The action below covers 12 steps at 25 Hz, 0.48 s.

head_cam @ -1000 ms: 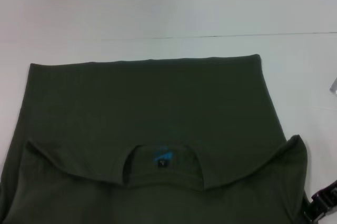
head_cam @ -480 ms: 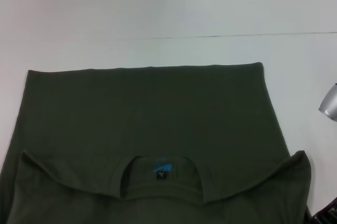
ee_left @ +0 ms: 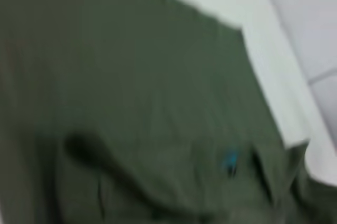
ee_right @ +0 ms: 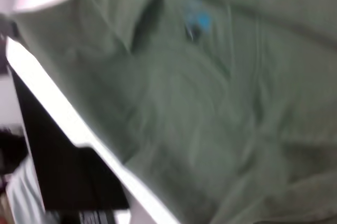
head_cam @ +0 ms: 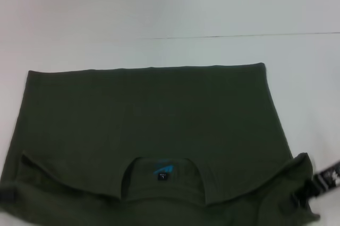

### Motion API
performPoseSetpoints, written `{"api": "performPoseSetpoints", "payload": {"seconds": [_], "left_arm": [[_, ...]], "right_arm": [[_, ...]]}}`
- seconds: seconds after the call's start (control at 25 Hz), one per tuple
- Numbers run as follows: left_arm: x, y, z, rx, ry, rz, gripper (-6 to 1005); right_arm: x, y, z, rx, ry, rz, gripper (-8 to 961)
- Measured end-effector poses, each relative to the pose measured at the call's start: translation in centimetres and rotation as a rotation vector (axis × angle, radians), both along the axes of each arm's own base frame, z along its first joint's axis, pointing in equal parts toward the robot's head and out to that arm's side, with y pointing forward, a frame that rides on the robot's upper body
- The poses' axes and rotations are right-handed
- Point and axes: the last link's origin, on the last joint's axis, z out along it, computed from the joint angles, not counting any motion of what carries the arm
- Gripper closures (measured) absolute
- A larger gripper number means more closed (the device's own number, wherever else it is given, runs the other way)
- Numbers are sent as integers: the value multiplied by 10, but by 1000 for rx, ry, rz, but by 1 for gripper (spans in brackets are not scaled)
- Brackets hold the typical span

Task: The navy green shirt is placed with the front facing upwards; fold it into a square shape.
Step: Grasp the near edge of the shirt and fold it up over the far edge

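Head view: right pincer (head_cam: 311,191) at navy green shirt (head_cam: 149,125) edge, grip unclear.

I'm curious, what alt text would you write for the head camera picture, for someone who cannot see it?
A dark olive-green shirt lies on a white table with its near side lifted, its collar and small black neck tag toward the camera. The right tool shows at the shirt's near right corner.

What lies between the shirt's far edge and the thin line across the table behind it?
Nothing: in the head view, bare white table separates the navy green shirt from that line.
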Motion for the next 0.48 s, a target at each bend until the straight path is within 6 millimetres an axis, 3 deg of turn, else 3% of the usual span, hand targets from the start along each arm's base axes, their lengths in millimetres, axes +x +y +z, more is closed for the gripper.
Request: {"api": "performPoseSetpoints", "payload": {"seconds": [0.32, 0.48], "left_arm": [[8, 26, 20, 222, -109, -4, 942], [10, 40, 19, 303, -152, 4, 942]], "right_arm": [[1, 28, 32, 242, 99, -53, 915], [4, 44, 41, 374, 123, -88, 911]]}}
